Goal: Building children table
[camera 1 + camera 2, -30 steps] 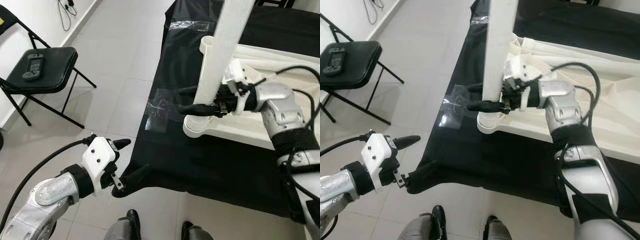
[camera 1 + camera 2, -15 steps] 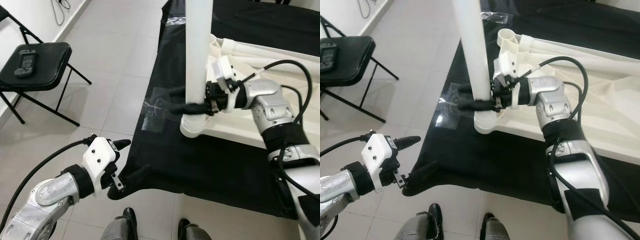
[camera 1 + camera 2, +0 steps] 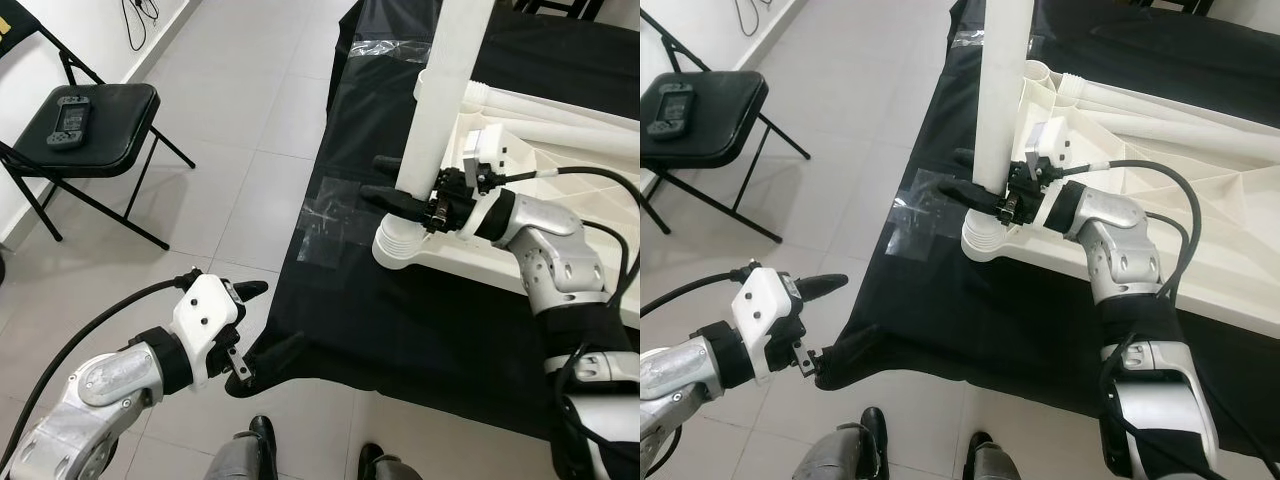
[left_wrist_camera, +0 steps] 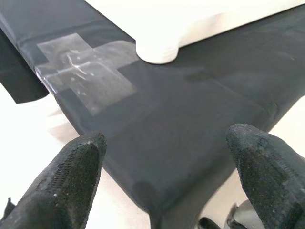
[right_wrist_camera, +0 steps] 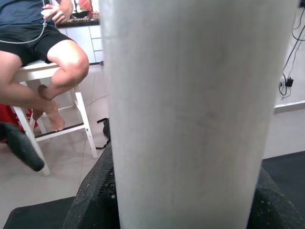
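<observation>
A white children's table top [image 3: 560, 130] lies upside down on a black cloth [image 3: 400, 330]. A white table leg [image 3: 440, 90] stands in the near corner socket [image 3: 400, 245], leaning slightly to the right. My right gripper [image 3: 385, 180] is shut on the leg just above the socket, with one black finger on each side. In the right wrist view the leg [image 5: 190, 119] sits between the fingers [image 5: 95, 195]. My left gripper [image 3: 250, 332] hangs open over the floor, just off the cloth's near left corner, holding nothing.
A clear tape patch [image 3: 325, 220] is stuck to the cloth left of the socket. A black folding chair [image 3: 90, 115] with a handheld controller [image 3: 70, 105] stands at far left on the tiled floor. A person sits on a white stool [image 5: 43, 71].
The right gripper has kept hold of the leg, which stood nearly upright half a second ago and now leans slightly right. The camera has shifted. The left arm has not moved.
</observation>
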Tool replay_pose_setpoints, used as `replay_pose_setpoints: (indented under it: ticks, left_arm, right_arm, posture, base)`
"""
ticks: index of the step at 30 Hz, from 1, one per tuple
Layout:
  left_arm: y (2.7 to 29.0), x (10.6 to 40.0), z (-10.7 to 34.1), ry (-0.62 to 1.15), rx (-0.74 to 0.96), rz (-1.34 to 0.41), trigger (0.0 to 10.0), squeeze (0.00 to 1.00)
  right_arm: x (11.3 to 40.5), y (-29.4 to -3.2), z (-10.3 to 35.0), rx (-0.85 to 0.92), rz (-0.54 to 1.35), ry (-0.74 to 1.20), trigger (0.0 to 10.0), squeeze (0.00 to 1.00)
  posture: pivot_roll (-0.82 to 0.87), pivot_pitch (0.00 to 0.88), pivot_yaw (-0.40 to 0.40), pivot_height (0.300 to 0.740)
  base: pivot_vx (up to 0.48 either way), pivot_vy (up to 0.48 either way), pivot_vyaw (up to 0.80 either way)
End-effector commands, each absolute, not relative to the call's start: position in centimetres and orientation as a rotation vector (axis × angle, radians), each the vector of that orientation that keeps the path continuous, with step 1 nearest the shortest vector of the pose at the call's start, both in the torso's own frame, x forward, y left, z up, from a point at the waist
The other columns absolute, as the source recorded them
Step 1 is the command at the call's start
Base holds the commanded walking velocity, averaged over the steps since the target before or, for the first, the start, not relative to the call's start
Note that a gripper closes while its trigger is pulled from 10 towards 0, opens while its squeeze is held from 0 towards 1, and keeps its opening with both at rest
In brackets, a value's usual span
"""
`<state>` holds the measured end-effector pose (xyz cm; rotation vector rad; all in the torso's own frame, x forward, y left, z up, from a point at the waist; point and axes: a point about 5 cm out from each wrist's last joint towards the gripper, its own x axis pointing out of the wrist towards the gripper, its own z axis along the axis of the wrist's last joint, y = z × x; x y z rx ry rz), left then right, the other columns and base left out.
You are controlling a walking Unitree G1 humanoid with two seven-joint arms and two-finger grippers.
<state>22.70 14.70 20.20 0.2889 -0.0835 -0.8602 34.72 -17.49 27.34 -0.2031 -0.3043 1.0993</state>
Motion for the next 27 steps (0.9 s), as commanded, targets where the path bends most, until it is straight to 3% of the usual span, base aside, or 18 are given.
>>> replay_pose_setpoints:
  ticks: [1,12,23,27]
  left_arm:
    - [14.4,22.4,19.7,-0.070,0.283,-0.881,10.0,0.00]
    - [14.5,22.3,19.6,-0.066,0.291,-0.879,10.0,0.00]
    - [14.4,22.3,19.6,-0.067,0.293,-0.882,10.0,0.00]
    - [14.4,22.4,19.6,-0.065,0.295,-0.879,10.0,0.00]
  right_arm:
    - [34.7,-17.9,25.2,-0.164,1.077,-0.240,10.0,0.00]
    - [33.1,-17.6,25.8,-0.389,1.268,-0.192,10.0,0.00]
    - [32.9,-17.2,27.6,-0.675,1.337,-0.152,10.0,0.00]
    - [33.0,-16.5,29.0,-0.629,1.347,-0.231,10.0,0.00]
  posture:
    - [0.07,0.330,-0.023,0.740]
    - [0.07,0.340,-0.016,0.740]
    - [0.07,0.344,-0.017,0.740]
    - [0.07,0.343,-0.021,0.740]
  base:
    - [0.000,0.000,0.00]
    - [0.000,0.000,0.00]
    - [0.000,0.000,0.00]
    - [0.000,0.000,0.00]
